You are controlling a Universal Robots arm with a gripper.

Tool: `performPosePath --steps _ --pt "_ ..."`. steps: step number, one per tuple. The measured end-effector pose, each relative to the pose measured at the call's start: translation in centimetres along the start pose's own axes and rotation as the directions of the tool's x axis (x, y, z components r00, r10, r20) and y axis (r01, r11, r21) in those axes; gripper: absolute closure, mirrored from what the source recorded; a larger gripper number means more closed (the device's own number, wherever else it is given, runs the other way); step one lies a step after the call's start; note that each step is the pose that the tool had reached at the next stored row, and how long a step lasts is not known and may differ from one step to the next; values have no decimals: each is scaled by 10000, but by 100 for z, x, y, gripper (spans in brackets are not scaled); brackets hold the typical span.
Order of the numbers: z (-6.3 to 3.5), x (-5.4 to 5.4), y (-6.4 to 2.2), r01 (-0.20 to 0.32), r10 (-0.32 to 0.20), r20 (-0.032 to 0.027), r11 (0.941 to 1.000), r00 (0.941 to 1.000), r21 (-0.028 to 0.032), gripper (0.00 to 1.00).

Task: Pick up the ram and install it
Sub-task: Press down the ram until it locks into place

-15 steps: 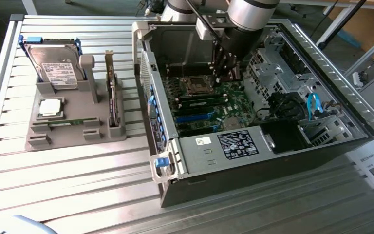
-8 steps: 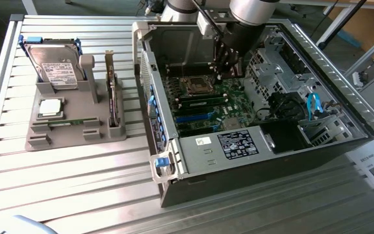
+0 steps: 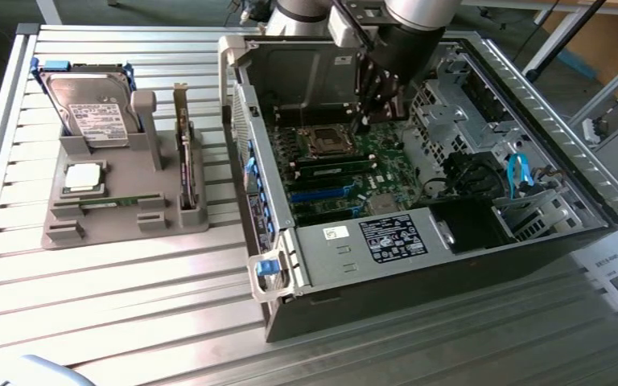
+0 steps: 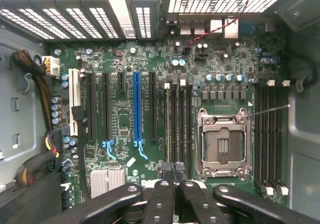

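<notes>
The ram [image 3: 110, 203] is a thin green stick lying flat in a slot of the grey fixture [image 3: 170, 229], on the exterior view's left. My gripper [image 3: 373, 112] hangs well away from it, inside the open computer case [image 3: 449, 257] and above the motherboard [image 3: 379, 149]. In the wrist view the gripper [image 4: 174, 170] is shut with its black fingers [image 4: 162, 194] pressed together and nothing between them. It hovers over the black memory slots [image 4: 174, 124] beside the empty processor socket [image 4: 222, 144].
The fixture also holds a hard drive [image 3: 89, 108], a silver processor chip [image 3: 84, 178] and an upright expansion card [image 3: 186, 161]. Inside the case are a drive cage [image 3: 298, 76], blue cables [image 3: 518, 173] and a power supply [image 3: 395, 237]. Ribbed metal table [image 3: 126, 305] lies all around.
</notes>
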State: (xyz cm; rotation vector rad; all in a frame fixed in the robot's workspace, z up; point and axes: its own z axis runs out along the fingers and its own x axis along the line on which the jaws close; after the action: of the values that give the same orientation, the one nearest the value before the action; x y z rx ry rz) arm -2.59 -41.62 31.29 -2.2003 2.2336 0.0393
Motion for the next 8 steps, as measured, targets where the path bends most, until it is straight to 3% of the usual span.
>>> performPosePath --steps 8 --pt "-120 -3 1 0 0 -2 10000 10000 1 90"
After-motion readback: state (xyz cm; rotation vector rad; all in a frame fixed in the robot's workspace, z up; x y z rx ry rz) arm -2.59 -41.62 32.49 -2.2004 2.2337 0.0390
